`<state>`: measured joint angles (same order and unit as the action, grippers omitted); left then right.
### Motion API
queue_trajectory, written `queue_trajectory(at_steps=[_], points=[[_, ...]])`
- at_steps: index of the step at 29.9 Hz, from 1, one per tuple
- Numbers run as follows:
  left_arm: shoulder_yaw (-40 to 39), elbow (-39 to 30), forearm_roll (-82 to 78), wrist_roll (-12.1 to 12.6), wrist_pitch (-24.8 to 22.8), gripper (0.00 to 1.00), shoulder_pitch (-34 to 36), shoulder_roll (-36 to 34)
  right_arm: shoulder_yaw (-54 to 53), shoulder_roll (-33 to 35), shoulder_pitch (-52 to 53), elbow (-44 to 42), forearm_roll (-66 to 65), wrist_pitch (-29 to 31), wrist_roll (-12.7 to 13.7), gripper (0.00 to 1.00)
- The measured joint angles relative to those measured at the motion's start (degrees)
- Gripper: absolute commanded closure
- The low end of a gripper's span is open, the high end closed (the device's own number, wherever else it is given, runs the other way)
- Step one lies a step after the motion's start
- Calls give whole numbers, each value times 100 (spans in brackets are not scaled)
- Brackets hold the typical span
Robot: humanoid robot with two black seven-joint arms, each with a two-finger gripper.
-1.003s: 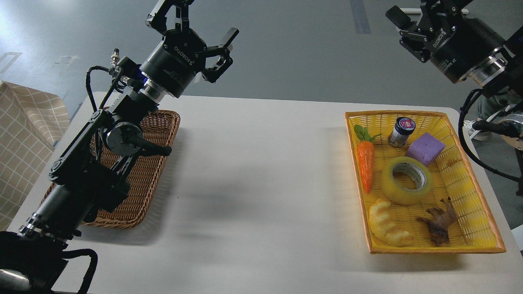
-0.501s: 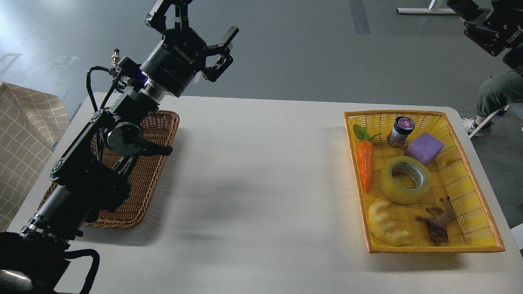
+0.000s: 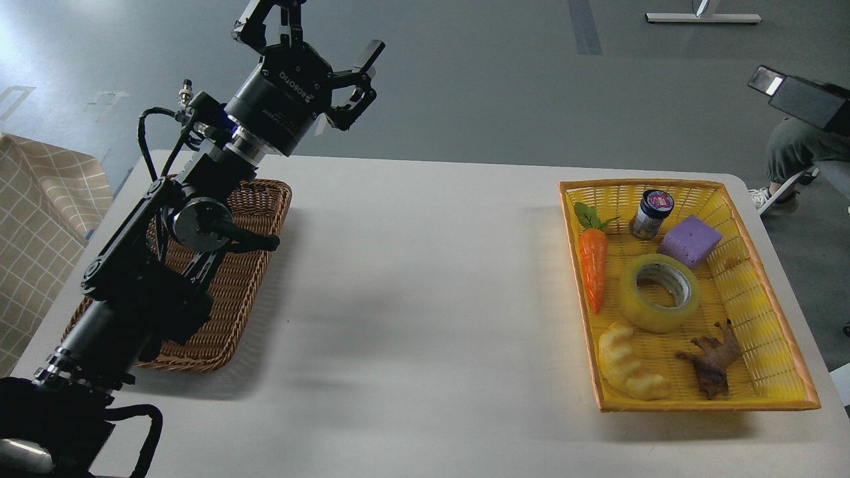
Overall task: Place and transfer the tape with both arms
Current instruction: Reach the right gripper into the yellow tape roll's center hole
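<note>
Here, on the far left, a checked cloth (image 3: 40, 212) hangs beside the white table (image 3: 412, 299). The left arm (image 3: 153, 265) rises over a brown wicker basket (image 3: 232, 292) at the table's left edge, and the left gripper (image 3: 319, 36) is held high above the table's far edge with its fingers spread wide, nothing between them. The middle of the table is bare white. At the right sits a yellow basket (image 3: 777, 345). In it the tape (image 3: 659, 284) lies flat near the centre, core facing up, with a toy carrot (image 3: 593, 262) to its left, a small jar (image 3: 650, 214) and a purple block (image 3: 690, 241) behind it, a croissant toy (image 3: 627, 364) and a brown animal figure (image 3: 714, 362) in front. The right gripper is only partly in sight, a black boxy part (image 3: 800, 99) at the upper right edge.
</note>
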<state>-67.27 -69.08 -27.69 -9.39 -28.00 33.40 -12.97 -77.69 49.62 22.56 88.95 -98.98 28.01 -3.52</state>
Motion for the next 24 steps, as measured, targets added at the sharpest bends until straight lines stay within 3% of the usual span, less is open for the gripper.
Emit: queue_trajectory(at_steps=[9, 24], points=[[3, 21, 0, 0, 0, 2, -10, -3, 868, -328, -52, -325, -1823, 1, -33, 1], [-12, 36, 61, 0, 0, 2, -140, 5, 838, -1095, -482, -1194, -2118, -1, 32, 1]])
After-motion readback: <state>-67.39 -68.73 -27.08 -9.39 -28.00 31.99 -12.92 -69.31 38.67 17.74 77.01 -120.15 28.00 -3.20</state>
